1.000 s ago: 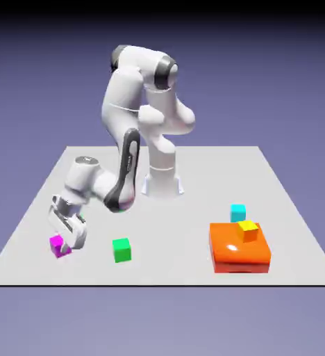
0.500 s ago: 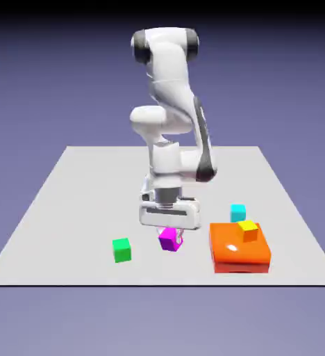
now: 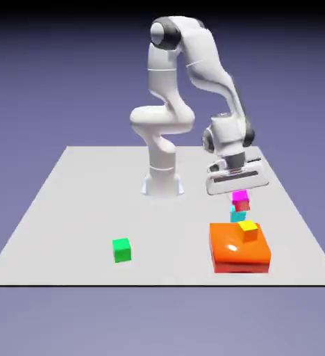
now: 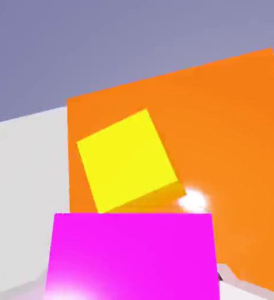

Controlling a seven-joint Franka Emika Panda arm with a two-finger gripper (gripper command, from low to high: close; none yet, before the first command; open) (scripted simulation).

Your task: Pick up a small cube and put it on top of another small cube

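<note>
My gripper (image 3: 239, 196) hangs over the table's right side in the exterior view, shut on the small magenta-pink cube (image 3: 240, 199). At that cube's lower edge in the picture, a sliver of the small cyan cube (image 3: 236, 217) shows on the table behind the orange-red block; whether the two cubes touch is not clear. In the hand view the magenta cube (image 4: 130, 255) fills the bottom and hides my fingertips. The cyan cube does not show there.
An orange-red block (image 3: 239, 249) lies at the front right with a yellow cube (image 3: 247, 230) on top; both also show in the hand view, block (image 4: 227, 140) and yellow cube (image 4: 126, 159). A green cube (image 3: 121, 249) sits at the front left. The robot base (image 3: 162, 182) stands behind.
The arm has swung from the exterior view's left to its right, carrying the magenta cube up off the table and over to above the orange-red block.
</note>
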